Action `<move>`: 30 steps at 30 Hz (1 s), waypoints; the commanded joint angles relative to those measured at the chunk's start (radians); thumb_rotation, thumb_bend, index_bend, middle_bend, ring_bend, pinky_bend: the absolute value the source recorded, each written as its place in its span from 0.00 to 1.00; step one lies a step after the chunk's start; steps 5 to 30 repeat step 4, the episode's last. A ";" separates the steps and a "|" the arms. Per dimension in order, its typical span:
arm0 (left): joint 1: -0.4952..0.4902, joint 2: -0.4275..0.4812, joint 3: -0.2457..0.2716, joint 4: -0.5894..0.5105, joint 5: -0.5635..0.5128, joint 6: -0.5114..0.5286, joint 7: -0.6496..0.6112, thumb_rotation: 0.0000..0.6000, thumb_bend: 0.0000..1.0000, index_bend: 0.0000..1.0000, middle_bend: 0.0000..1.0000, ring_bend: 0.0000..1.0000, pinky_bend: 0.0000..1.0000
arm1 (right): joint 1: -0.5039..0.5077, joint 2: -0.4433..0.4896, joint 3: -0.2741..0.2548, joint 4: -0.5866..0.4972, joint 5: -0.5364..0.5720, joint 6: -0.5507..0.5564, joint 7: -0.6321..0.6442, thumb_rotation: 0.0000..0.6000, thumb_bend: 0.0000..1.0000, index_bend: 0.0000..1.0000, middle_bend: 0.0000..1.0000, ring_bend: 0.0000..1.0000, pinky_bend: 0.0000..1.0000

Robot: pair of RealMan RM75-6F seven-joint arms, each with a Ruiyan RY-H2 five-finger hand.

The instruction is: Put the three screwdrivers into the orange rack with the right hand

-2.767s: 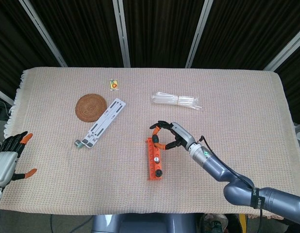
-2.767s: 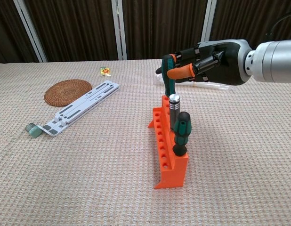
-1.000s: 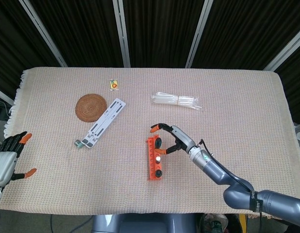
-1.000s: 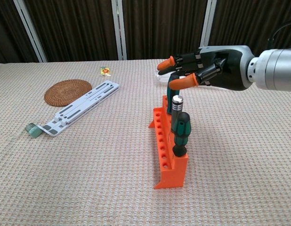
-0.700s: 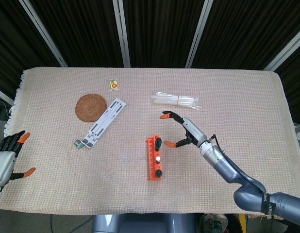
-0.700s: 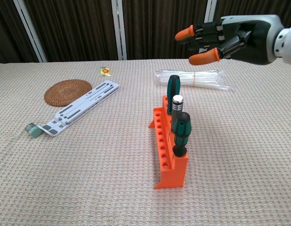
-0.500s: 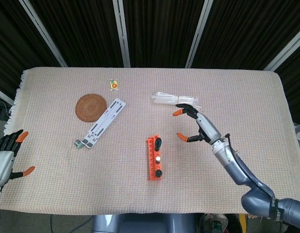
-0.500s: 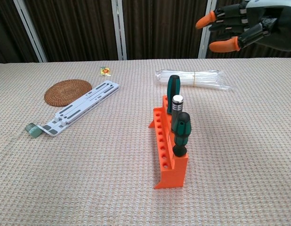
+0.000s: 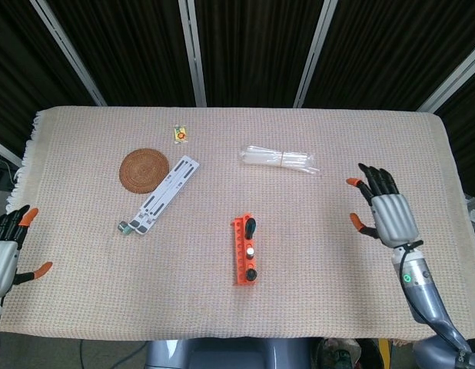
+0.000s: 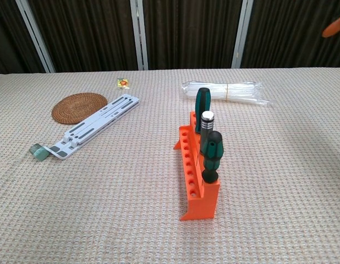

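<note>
So the right hand (image 9: 387, 209) had its fingers (image 9: 373, 180) spread apart with nothing in them, and it had pulled way back to the right side of the table, well apart from the orange rack (image 10: 195, 177), when a second ago it was still hovering right over the rack with its fingertips around the tall green handle. In the chest view you could only catch an orange fingertip at the top right corner, so the hand was basically out of that shot. All three screwdrivers were standing upright in the rack: the far green-handled one (image 10: 202, 109), the silver-capped one (image 10: 207, 125) in the middle, and the near dark green one (image 10: 210, 156). To me that looked like the job was done, nothing left lying loose on the cloth to pick up, and the retreat read like a finish rather than a reach for something else. The left hand (image 9: 5, 250) sat off the left edge of the table, fingers apart and holding nothing too, not involved at all. Other stuff around: a woven coaster (image 9: 144, 169), a white folding stand (image 9: 159, 193) lying just beside it, a small yellow packet (image 9: 180, 133) further back, and a clear bag of cable ties (image 9: 279, 159) behind the rack. None of it was near the rack, so I didn't see anything in the way
</note>
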 commanded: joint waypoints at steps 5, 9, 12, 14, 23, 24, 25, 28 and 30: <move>0.019 -0.018 0.001 0.014 0.015 0.037 0.002 1.00 0.15 0.00 0.00 0.00 0.00 | -0.149 0.023 -0.088 -0.029 0.015 0.161 -0.144 1.00 0.32 0.17 0.00 0.00 0.00; 0.019 -0.018 0.001 0.014 0.015 0.037 0.002 1.00 0.15 0.00 0.00 0.00 0.00 | -0.149 0.023 -0.088 -0.029 0.015 0.161 -0.144 1.00 0.32 0.17 0.00 0.00 0.00; 0.019 -0.018 0.001 0.014 0.015 0.037 0.002 1.00 0.15 0.00 0.00 0.00 0.00 | -0.149 0.023 -0.088 -0.029 0.015 0.161 -0.144 1.00 0.32 0.17 0.00 0.00 0.00; 0.019 -0.018 0.001 0.014 0.015 0.037 0.002 1.00 0.15 0.00 0.00 0.00 0.00 | -0.149 0.023 -0.088 -0.029 0.015 0.161 -0.144 1.00 0.32 0.17 0.00 0.00 0.00; 0.019 -0.018 0.001 0.014 0.015 0.037 0.002 1.00 0.15 0.00 0.00 0.00 0.00 | -0.149 0.023 -0.088 -0.029 0.015 0.161 -0.144 1.00 0.32 0.17 0.00 0.00 0.00; 0.019 -0.018 0.001 0.014 0.015 0.037 0.002 1.00 0.15 0.00 0.00 0.00 0.00 | -0.149 0.023 -0.088 -0.029 0.015 0.161 -0.144 1.00 0.32 0.17 0.00 0.00 0.00; 0.019 -0.018 0.001 0.014 0.015 0.037 0.002 1.00 0.15 0.00 0.00 0.00 0.00 | -0.149 0.023 -0.088 -0.029 0.015 0.161 -0.144 1.00 0.32 0.17 0.00 0.00 0.00; 0.019 -0.018 0.001 0.014 0.015 0.037 0.002 1.00 0.15 0.00 0.00 0.00 0.00 | -0.149 0.023 -0.088 -0.029 0.015 0.161 -0.144 1.00 0.32 0.17 0.00 0.00 0.00; 0.019 -0.018 0.001 0.014 0.015 0.037 0.002 1.00 0.15 0.00 0.00 0.00 0.00 | -0.149 0.023 -0.088 -0.029 0.015 0.161 -0.144 1.00 0.32 0.17 0.00 0.00 0.00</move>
